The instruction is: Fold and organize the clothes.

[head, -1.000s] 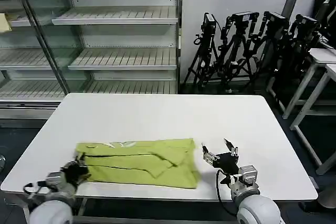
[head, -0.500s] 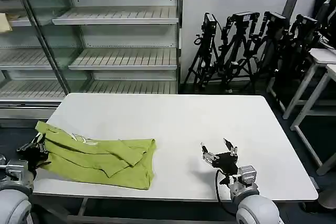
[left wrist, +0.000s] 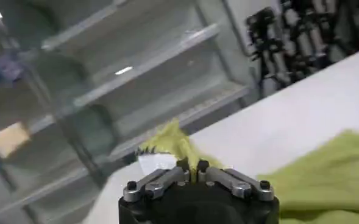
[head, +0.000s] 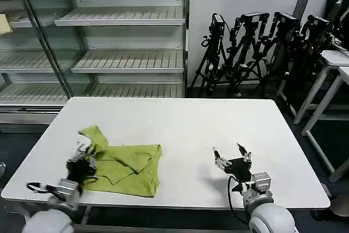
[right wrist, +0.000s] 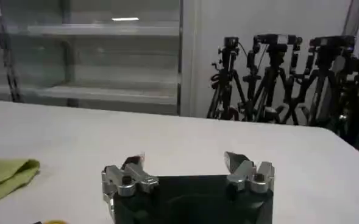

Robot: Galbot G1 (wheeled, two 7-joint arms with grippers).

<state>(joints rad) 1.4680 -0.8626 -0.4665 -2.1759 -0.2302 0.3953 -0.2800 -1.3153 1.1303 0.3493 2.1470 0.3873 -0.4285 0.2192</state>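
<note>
Left claw (head: 86,154) is pinched shut on a raised corner of the lime T-shirt (head: 128,168), which lies bunched on the white bench (head: 180,129) just beside it. Right claw (head: 232,155) hovers well apart, spread wide, holding nothing.

No words, labels, brands, numbers or signs can be read anywhere in these views. The green T-shirt (head: 126,166) on the white table (head: 185,129) has a white print, and the shelves (head: 120,17) behind the table carry no legible tags.
</note>
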